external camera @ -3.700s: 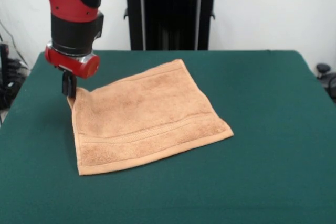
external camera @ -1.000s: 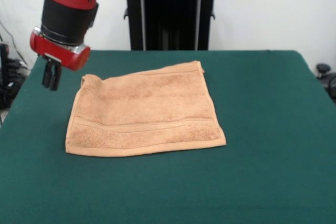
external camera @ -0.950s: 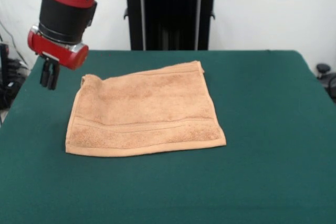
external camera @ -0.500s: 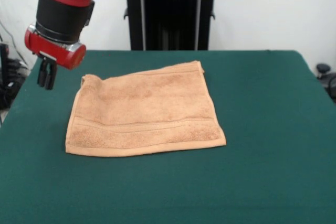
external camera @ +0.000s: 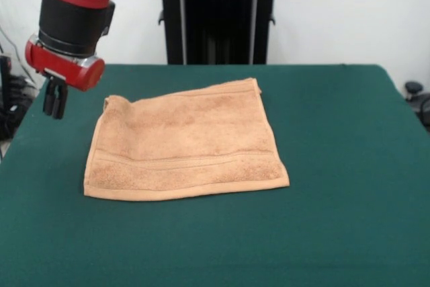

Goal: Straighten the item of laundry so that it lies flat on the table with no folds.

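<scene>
Red-and-black arm (external camera: 70, 5), red wrist ring (external camera: 65, 64)

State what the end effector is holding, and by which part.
Nothing. The end effector hangs empty above the table, apart from the towel.

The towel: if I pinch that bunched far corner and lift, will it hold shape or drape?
Probably drape: the towel is soft terry, lying limp on the table with one far corner curled. It likely weighs little, but the felt-like top may drag on it.
</scene>
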You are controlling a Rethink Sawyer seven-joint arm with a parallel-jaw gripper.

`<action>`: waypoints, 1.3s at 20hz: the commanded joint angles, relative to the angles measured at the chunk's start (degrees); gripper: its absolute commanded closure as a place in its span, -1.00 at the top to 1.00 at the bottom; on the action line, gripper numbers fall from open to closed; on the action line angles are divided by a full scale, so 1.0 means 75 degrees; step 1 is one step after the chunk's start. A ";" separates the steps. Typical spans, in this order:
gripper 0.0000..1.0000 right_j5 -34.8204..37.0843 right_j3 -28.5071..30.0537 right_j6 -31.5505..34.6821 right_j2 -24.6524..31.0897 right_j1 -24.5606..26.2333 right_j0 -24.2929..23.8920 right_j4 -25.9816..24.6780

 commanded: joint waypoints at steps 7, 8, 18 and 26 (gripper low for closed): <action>-1.00 0.0297 0.0248 -0.1969 0.1422 0.0390 -0.0113 0.0200; -1.00 0.0311 0.0248 -0.1965 0.1461 0.0416 -0.0136 0.0221; -1.00 0.0283 0.0271 -0.1461 0.1605 0.0832 -0.0074 0.0432; -1.00 0.0358 0.0171 -0.1188 0.1535 0.1086 0.0123 0.0543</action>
